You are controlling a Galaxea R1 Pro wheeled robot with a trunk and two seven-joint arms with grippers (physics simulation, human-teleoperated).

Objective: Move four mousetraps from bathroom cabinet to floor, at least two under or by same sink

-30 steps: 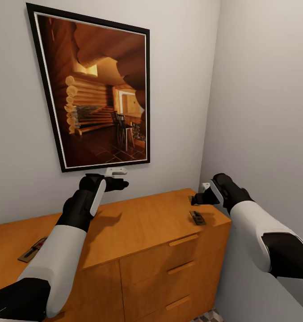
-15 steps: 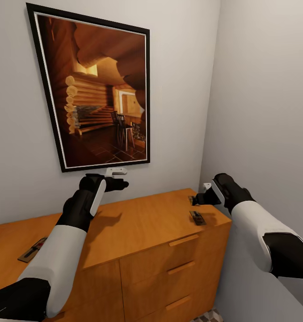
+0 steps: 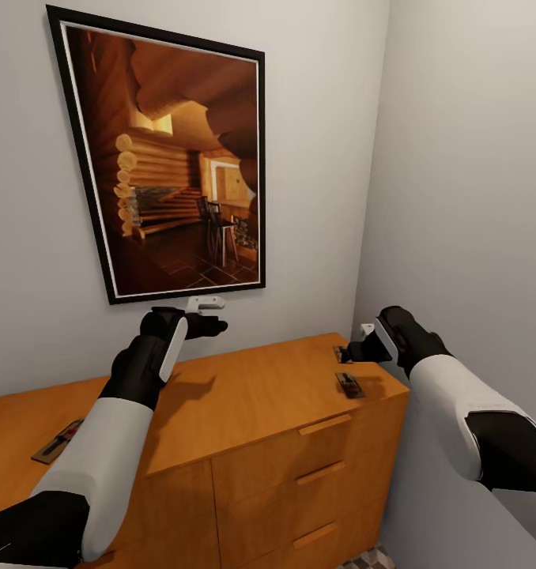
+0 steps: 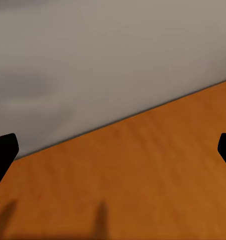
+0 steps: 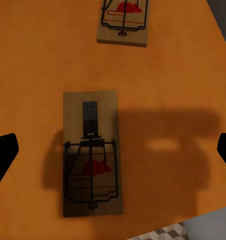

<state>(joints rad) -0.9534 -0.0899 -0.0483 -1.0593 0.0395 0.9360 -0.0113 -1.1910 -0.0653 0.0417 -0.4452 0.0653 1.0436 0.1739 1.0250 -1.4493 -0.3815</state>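
Observation:
The orange-brown cabinet [image 3: 260,395] stands against the wall, and its top [image 5: 38,60] carries mousetraps. One mousetrap [image 3: 349,385] lies near the right front corner, and a second one [image 3: 340,353] lies just behind it, partly hidden by my right gripper [image 3: 355,348]. A third mousetrap [image 3: 57,441] rests far left on the top. In the right wrist view, a trap [image 5: 91,155] with a red mouse print lies directly under my open right gripper [image 5: 113,152], and another trap [image 5: 124,20] sits beyond it. My left gripper [image 3: 213,324] hovers open over bare wood [image 4: 143,175] near the wall.
A large framed picture [image 3: 165,158] of a log cabin hangs above the cabinet. A grey side wall [image 3: 473,197] closes in on the right, close to my right arm. A strip of patterned floor tile [image 3: 367,559] shows below the cabinet's right end.
My right gripper has crept slightly to the right, uncovering more of the back trap. The left arm and the traps have stayed put.

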